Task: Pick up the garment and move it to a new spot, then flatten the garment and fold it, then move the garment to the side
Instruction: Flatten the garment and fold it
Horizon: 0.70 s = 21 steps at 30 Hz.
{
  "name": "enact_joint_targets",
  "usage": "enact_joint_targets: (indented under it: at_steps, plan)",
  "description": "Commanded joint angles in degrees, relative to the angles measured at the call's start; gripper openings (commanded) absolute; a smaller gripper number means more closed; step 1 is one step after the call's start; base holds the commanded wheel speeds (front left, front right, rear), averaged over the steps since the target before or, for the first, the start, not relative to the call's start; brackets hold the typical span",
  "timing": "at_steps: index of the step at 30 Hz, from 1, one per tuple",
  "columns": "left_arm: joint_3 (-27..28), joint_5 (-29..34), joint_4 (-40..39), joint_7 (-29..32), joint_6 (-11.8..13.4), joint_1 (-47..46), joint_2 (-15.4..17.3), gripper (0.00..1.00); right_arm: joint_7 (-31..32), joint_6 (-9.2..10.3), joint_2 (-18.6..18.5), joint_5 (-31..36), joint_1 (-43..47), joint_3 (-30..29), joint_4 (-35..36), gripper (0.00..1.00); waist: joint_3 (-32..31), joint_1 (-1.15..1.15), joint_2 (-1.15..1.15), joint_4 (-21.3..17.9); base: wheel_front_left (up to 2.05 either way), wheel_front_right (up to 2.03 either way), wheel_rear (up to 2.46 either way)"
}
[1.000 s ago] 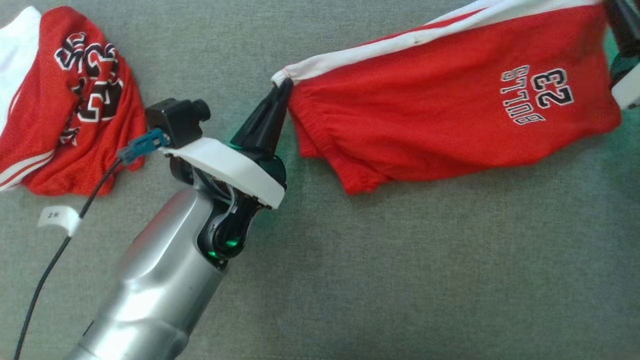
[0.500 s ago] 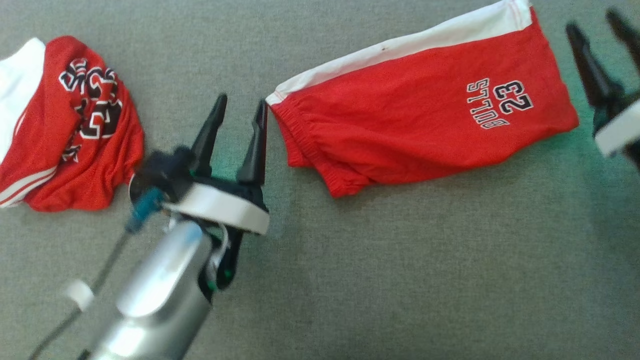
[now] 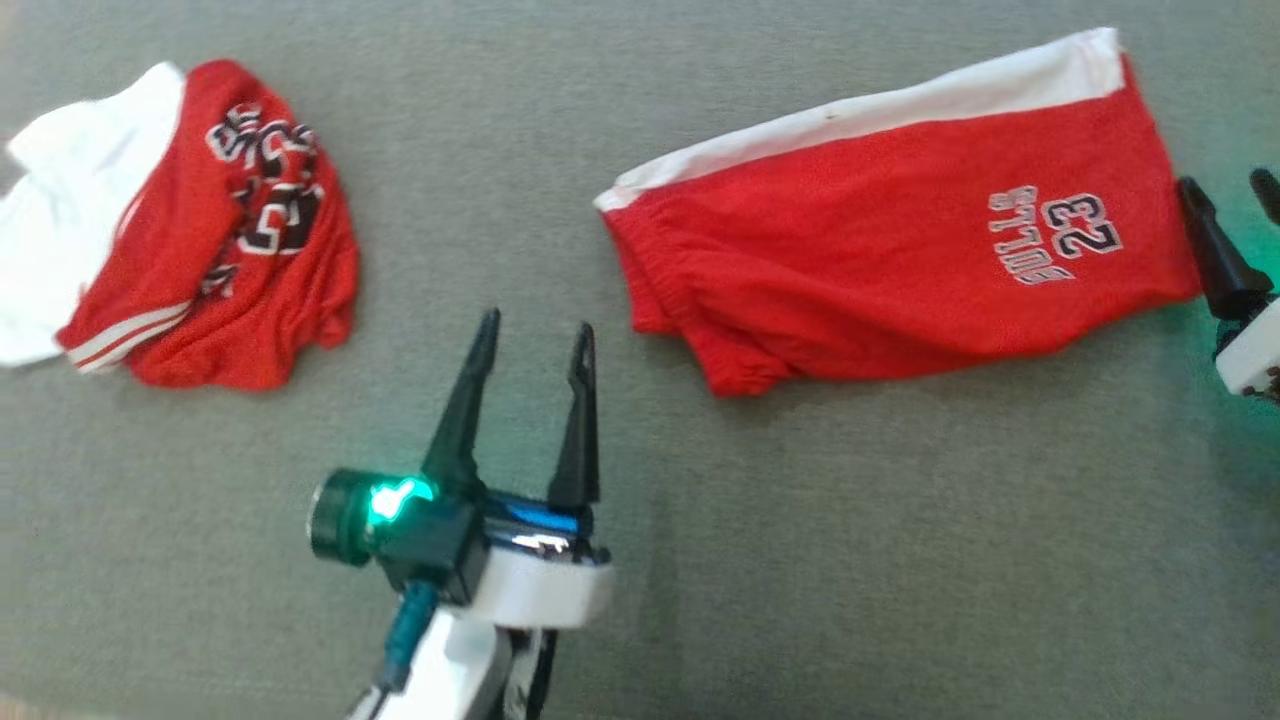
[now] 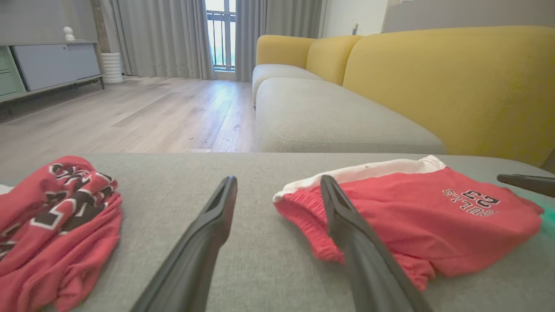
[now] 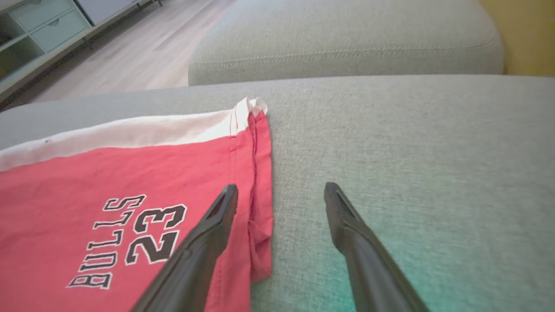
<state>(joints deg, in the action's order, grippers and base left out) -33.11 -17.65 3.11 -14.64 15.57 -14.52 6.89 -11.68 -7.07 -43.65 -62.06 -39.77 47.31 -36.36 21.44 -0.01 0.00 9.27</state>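
Your red shorts (image 3: 900, 250) lie flat in the upper right of the head view, their long way running from the middle to the right edge. Your right pincer (image 3: 1224, 182) sits just beside their right end, and your left pincer (image 3: 537, 322) sits lower down, apart from their left end (so the right one is nearer). Both pincers are spread wide and hold nothing, and everything rests on a grey cushion (image 3: 800, 560), with a yellow sofa back (image 4: 455, 86) and wood floor (image 4: 130, 117) behind.

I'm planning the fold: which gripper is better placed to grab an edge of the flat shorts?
Right, likely. The right gripper is open with one finger over the hem of the shorts; the left gripper, also open, stands apart from their other end.
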Motion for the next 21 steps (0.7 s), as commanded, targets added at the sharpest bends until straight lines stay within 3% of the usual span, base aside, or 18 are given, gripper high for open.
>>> enact_joint_targets:
  at_steps: [1, 12, 13, 14, 15, 21]
  plan:
    - [2.3, 2.0, -2.5, -0.3, 0.2, 1.2, -0.9, 1.00, 0.9, -0.42, -0.4, 0.1, -0.5, 0.0, -1.3, 1.00, 0.2, 0.01, 0.00, 2.2, 0.00, 0.00, 0.00]
    - [5.3, 5.2, -3.0, -0.4, -1.7, 5.3, -3.4, 1.00, 5.6, -0.42, 4.5, 0.2, -3.1, 0.6, -13.4, 1.00, 0.0, 0.01, 0.00, 5.4, 0.00, 0.00, 0.00]
    - [5.7, 5.3, -2.9, -0.4, -2.0, 5.6, -3.5, 1.00, 5.9, -0.42, 5.0, 0.1, -3.2, 0.7, -13.9, 0.85, -0.1, 0.01, 0.00, 5.3, 0.00, 0.00, 0.00]
    - [6.1, 5.3, -2.7, -0.4, -2.4, 5.8, -3.5, 1.00, 6.1, -0.42, 5.5, -0.3, -3.1, 0.8, -14.1, 0.48, -0.2, 0.01, 0.00, 5.2, 0.00, 0.00, 0.00]
    - [6.8, 5.5, -2.4, -0.4, -2.8, 6.2, -3.7, 1.00, 6.2, -0.42, 6.0, -0.6, -3.1, 1.1, -14.2, 0.00, -0.5, 0.01, 0.00, 4.7, 0.00, 0.00, 0.00]
    - [8.2, 6.5, -1.8, -0.4, -4.2, 6.8, -3.9, 1.00, 3.3, -0.42, 6.0, -1.3, -3.1, 1.4, -14.3, 0.00, -2.0, 0.01, 0.00, 1.5, 0.00, 0.00, 0.00]
